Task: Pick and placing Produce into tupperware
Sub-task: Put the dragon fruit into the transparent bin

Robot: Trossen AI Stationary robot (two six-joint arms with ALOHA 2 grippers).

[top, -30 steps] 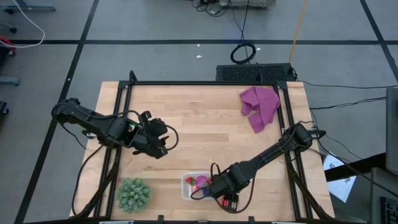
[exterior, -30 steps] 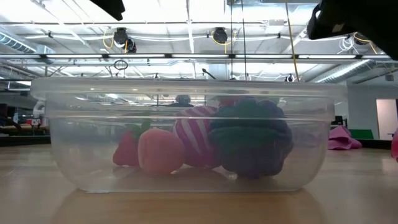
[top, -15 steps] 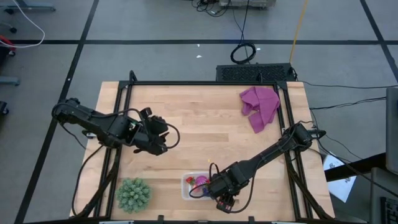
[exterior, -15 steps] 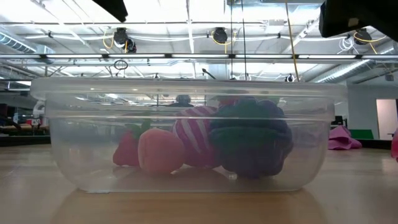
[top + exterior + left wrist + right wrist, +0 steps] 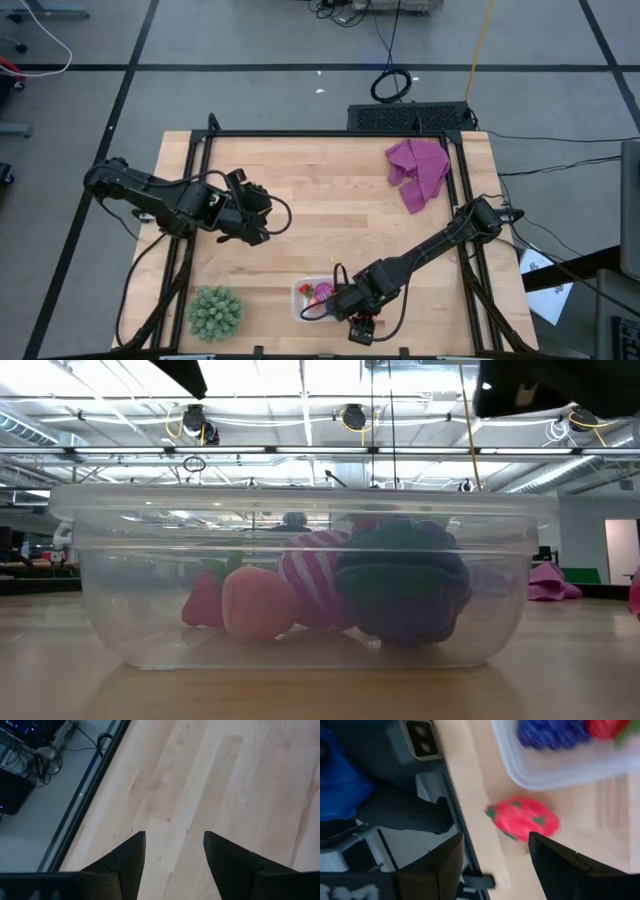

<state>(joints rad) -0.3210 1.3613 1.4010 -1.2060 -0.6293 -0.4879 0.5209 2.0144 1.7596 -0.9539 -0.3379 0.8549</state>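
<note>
Red dragon fruit point(image 5: 522, 818): lies on the bare wood just ahead of my right pincer point(image 5: 495, 840), in line with the gap between my fingers and outside the box.
Change: half a second ago my right pincer was narrower; now its fingers stand released and spread, gripping nothing. It has also slid along the near edge of the table.
Meaning: I judge this fruit is either dropped or about to be picked; either way it is not yet placed.
Tupperware point(image 5: 540, 777): just beyond the dragon fruit, its rounded corner near but not touching the fruit.
Count in the box, from the low view: one dark grape bunch point(image 5: 405, 590), one striped magenta ball point(image 5: 312, 590), one pink piece point(image 5: 258, 602), two red fruits point(image 5: 203, 602).
Count outside: one dragon fruit.
Others: one spiky green ball point(image 5: 214, 312), well beyond the box from my right pincer; one purple cloth point(image 5: 417, 172), far off at the table's back.
Left pincer point(image 5: 172, 842): fingers apart, empty, over bare wood, well away from my right one.
</note>
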